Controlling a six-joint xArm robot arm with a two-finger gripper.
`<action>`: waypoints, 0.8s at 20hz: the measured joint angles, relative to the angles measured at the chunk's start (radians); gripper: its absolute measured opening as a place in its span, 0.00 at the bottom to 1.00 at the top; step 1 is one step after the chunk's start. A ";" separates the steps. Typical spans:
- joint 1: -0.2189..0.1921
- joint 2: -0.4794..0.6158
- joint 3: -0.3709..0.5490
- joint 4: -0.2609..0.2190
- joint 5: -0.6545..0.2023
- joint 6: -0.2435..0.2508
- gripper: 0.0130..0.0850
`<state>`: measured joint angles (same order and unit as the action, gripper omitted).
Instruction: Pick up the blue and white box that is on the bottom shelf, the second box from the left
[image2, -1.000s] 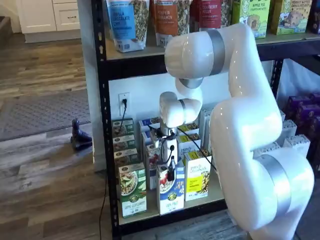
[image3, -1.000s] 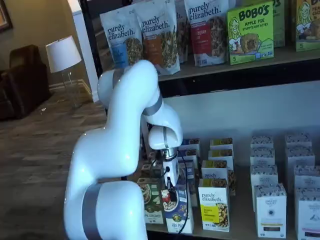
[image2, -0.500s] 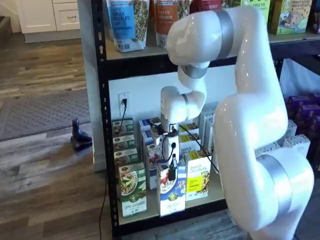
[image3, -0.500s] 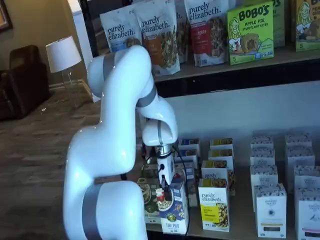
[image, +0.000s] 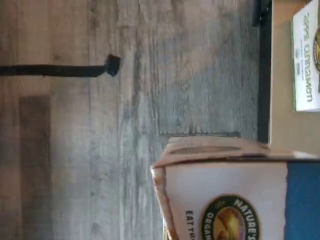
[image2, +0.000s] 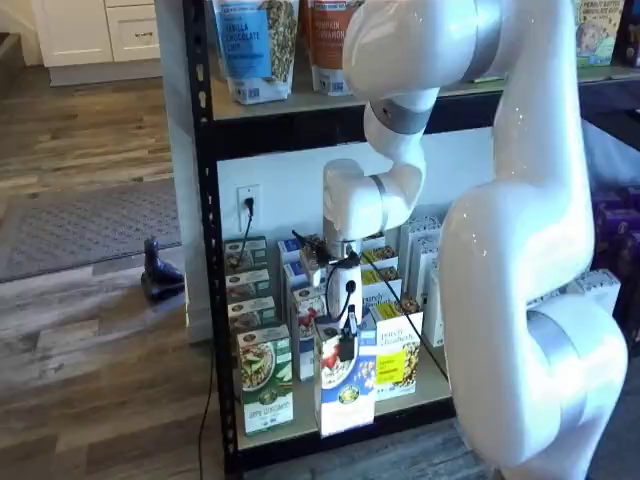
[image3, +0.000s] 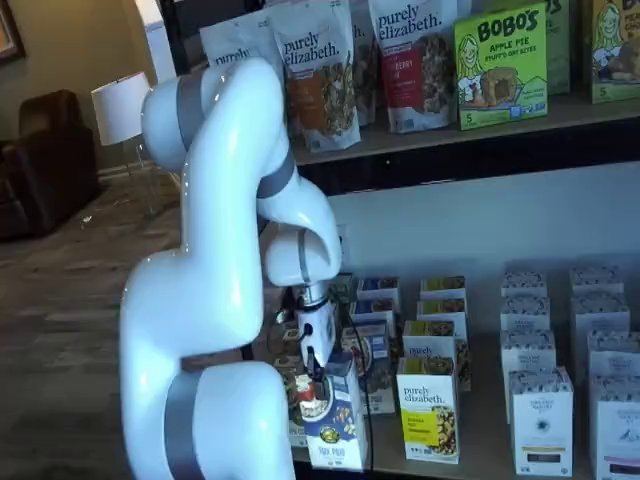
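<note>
gripper (image2: 346, 345) fingers are clamped on the top of the blue and white box (image2: 345, 388), holding it upright in both shelf views; in a shelf view the same black fingers (image3: 316, 376) pinch the carton (image3: 333, 425) at its upper edge. the box sits out at the front lip of the bottom shelf (image2: 300, 425), forward of its row, and whether its base rests on the board i cannot tell. at its nine o'clock stands the green-and-white carton (image2: 265, 380); at its three o'clock, the yellow carton (image2: 396, 362). the white arm (image2: 500, 250) reaches in from the one o'clock side. in the wrist view the box (image: 235, 200) fills the near corner, its round logo showing, with wood floor (image: 125, 125) past it.
</note>
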<state>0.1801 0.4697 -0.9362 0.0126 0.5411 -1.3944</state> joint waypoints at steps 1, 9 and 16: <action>0.007 -0.022 0.019 -0.012 0.000 0.017 0.44; 0.025 -0.143 0.105 -0.024 0.024 0.048 0.44; 0.017 -0.234 0.135 -0.012 0.088 0.029 0.44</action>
<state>0.1967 0.2362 -0.8011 0.0009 0.6294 -1.3654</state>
